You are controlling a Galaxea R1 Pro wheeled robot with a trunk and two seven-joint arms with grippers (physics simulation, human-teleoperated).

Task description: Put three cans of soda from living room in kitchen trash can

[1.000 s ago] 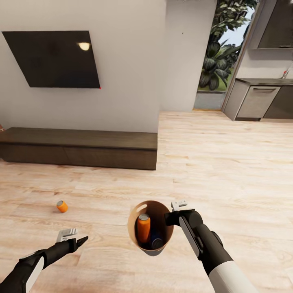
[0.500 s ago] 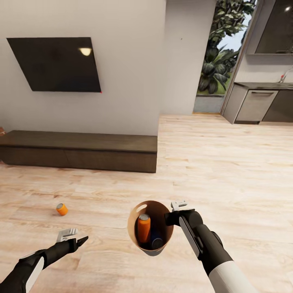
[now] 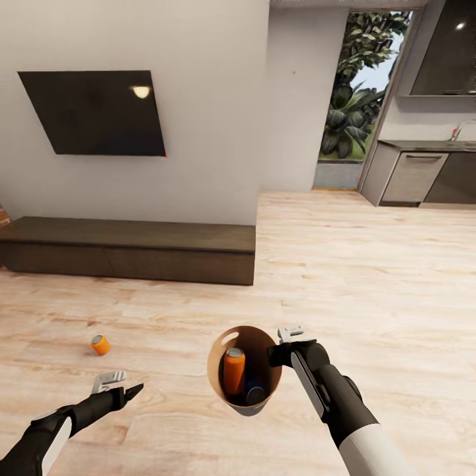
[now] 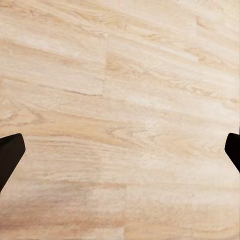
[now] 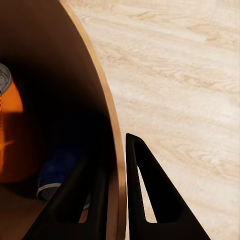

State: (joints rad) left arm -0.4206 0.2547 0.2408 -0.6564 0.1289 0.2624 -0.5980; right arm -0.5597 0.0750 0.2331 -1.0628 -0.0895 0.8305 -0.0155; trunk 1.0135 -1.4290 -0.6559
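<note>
- Camera view has tilted up slightly; both arms look unmoved
- Right gripper [image 3: 283, 349] clamped on trash can [image 3: 228, 344] rim; two cans inside
- Third soda can [image 3: 100, 344] lies on floor; left gripper [image 3: 119, 387] apart
- Risk: rim grip slipping, spilling cans

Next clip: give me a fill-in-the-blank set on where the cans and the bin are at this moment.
1. The right gripper is clamped on the ____ of the tash can, one finger inside the wall and one outside.
2. An orange can of soda stands ____ the tash can.
3. Another can of soda lies on the ____, ahead of the left gripper.
4. The left gripper's fingers are ____, with nothing between them.

Missing words: rim; inside; floor; open
</note>
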